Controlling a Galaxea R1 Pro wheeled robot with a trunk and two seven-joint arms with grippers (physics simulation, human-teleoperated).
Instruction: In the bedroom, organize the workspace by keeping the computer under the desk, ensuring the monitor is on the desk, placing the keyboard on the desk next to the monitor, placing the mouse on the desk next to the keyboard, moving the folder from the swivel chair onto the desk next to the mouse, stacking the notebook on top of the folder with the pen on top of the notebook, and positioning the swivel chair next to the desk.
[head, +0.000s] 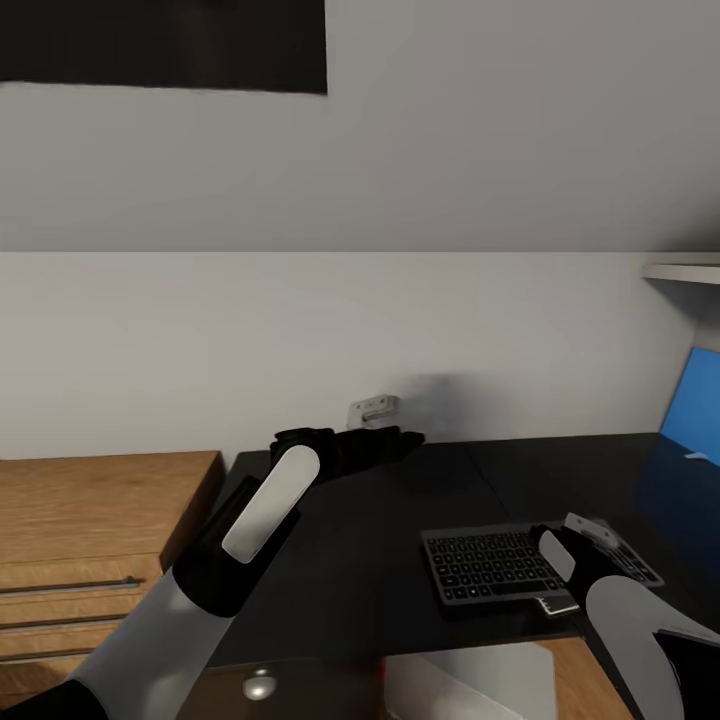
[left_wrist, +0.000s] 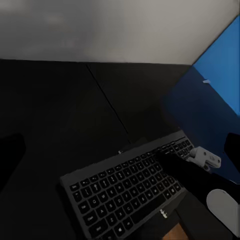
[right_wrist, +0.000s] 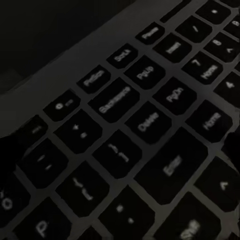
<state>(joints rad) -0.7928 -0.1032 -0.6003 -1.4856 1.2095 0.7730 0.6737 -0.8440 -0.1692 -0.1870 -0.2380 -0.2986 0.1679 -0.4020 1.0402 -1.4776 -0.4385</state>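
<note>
A light wooden drawer chest (head: 95, 520) stands at the left, touching the long glossy black desk (head: 400, 540). The left gripper (head: 385, 440) hovers over the desk's rear; its opening cannot be told. The flat dark-keyed, silver-framed keyboard (head: 500, 565) lies near the desk's front edge, long axis running left to right. Its keycaps read "Backspace", "Delete", "Enter", "Home", "PgUp", "PgDn". The right gripper (head: 585, 540) sits over its right end, jaw state unclear. A blue back panel (head: 695, 405) rises at the far right.
</note>
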